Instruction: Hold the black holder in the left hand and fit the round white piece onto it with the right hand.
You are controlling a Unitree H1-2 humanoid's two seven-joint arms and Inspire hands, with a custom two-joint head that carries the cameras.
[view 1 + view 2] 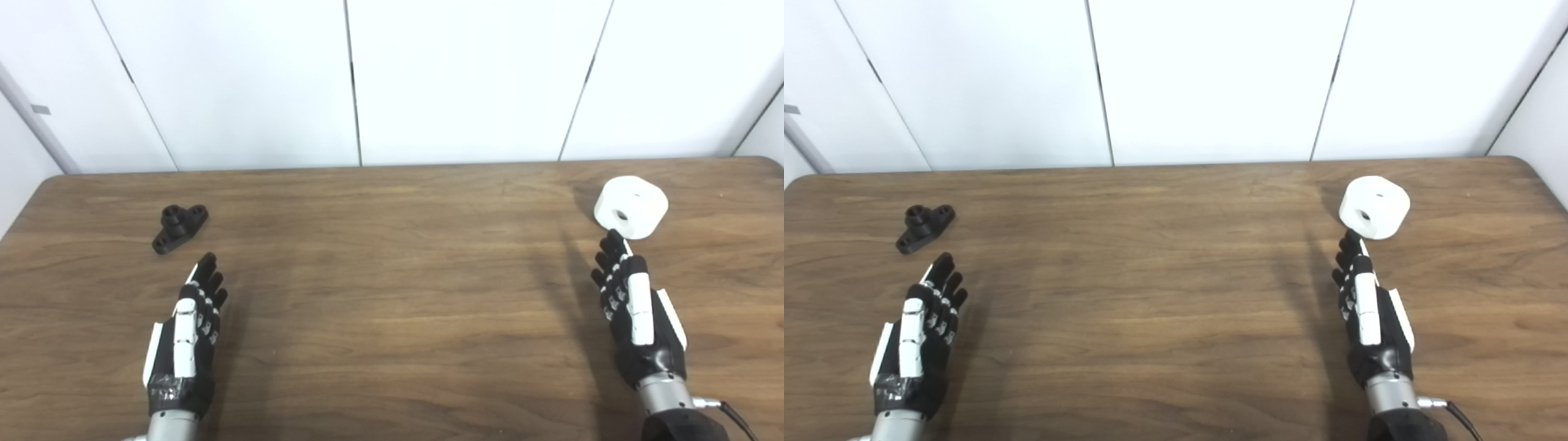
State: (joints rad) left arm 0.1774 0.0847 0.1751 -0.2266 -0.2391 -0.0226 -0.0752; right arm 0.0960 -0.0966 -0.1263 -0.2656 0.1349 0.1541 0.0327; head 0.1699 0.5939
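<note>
Black holder lies flat near the table's far-left corner, long axis slanted from near-left to far-right, its short boss pointing up; left hand just short of it, fingers apart and empty, so a sloppy pinch on the low flange likely skids it away. Round white piece sits near the far-right corner, side bore facing the near edge; right hand, empty with fingers loosely extended, has fingertips raised above the table and short of it, not touching it.
</note>
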